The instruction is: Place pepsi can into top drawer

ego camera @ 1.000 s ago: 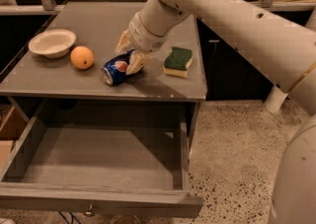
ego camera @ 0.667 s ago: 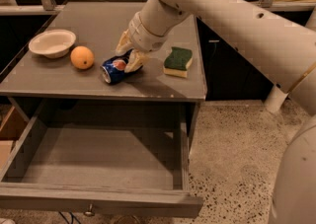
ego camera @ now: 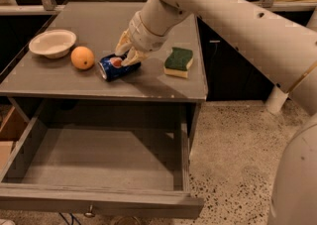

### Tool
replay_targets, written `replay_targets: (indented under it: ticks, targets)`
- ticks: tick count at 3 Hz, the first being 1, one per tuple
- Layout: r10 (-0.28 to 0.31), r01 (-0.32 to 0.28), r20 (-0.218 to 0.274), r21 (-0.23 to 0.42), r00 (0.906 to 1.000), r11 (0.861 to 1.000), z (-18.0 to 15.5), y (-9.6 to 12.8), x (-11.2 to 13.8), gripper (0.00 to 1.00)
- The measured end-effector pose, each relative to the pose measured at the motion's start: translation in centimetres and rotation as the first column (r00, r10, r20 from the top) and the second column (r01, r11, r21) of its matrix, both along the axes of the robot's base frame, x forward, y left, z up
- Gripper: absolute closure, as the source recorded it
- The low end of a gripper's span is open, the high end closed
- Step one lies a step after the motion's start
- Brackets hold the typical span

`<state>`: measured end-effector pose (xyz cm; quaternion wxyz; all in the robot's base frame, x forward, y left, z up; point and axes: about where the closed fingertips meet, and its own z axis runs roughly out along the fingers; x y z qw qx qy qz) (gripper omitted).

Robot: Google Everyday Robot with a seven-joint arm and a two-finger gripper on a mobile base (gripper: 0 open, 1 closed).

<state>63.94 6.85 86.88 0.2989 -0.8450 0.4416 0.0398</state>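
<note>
The pepsi can point(ego camera: 113, 68) is blue and lies on its side on the grey tabletop, just right of the orange. My gripper point(ego camera: 127, 54) comes down from the upper right and sits over the can's middle, with the can's right end showing past the fingers. Below the tabletop the top drawer point(ego camera: 94, 201) is pulled wide open, with a bare grey interior and a small knob on its front panel.
An orange point(ego camera: 82, 57) and a white bowl point(ego camera: 52, 43) sit on the tabletop point(ego camera: 99, 21) to the can's left. A green and yellow sponge point(ego camera: 178, 62) lies to its right. My arm crosses the table's right side. Speckled floor lies to the right of the drawer.
</note>
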Motion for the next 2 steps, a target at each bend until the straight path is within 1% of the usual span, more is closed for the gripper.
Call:
replay_targets:
  ticks: [1, 2]
  targets:
    - [-0.015, 0.015, -0.007, 0.010, 0.9999, 1.000, 0.5, -0.3, 0.4, 1.00]
    - [-0.048, 0.048, 0.012, 0.012, 0.9988, 0.999, 2.9, -1.6, 0.9, 1.00]
